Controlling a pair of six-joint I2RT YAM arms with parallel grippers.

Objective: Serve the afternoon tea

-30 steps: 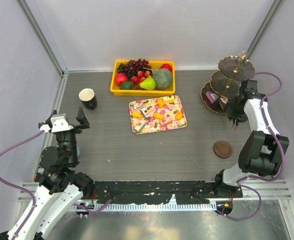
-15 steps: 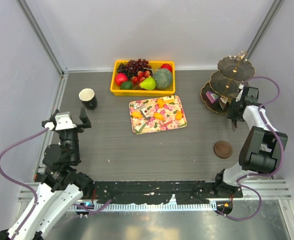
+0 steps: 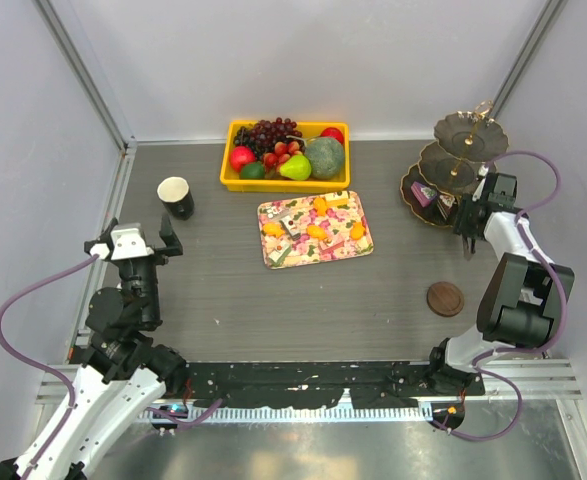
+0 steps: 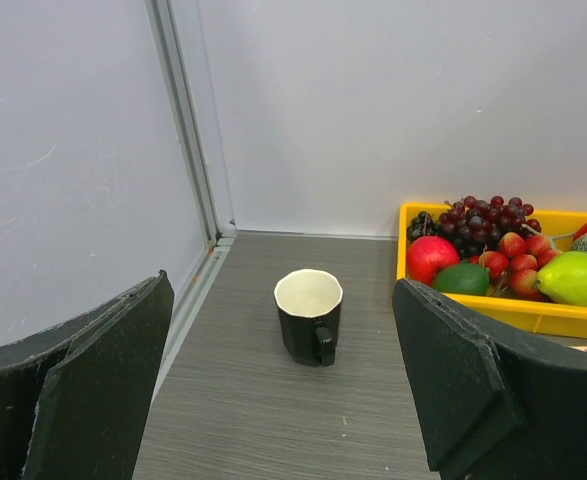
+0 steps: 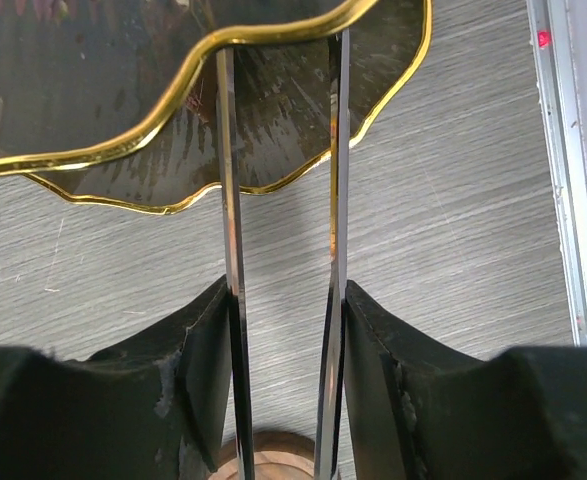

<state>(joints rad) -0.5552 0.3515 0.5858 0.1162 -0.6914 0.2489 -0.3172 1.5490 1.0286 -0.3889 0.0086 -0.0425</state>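
Note:
The black cup (image 3: 176, 196) stands upright at the left rear, its cream inside showing. In the left wrist view the black cup (image 4: 310, 317) is ahead of my left gripper (image 4: 281, 300), handle towards me. My left gripper (image 3: 135, 243) is open and empty, short of the cup. The dark gold-rimmed stand (image 3: 458, 160) stands at the right rear with a multicoloured cake piece (image 3: 428, 195) on its bottom tier. My right gripper (image 3: 470, 228) is beside the stand, part open, holding metal tongs (image 5: 229, 200) whose blades reach under a tier rim (image 5: 263, 110). Orange pastries (image 3: 316, 232) lie on the floral tray (image 3: 285, 250). The light-blue cup is hidden.
A yellow bin (image 3: 286, 182) of fruit sits at the rear centre and also shows in the left wrist view (image 4: 513, 318). A round brown coaster (image 3: 445, 298) lies near the right arm, below the tongs (image 5: 273, 470). Grey walls and a metal frame close in the left and right sides.
My left gripper shifted slightly right and nearer over the first half second. My right forearm drew in beside the stand. The left has been still since; my right gripper is still moving slowly and opening.

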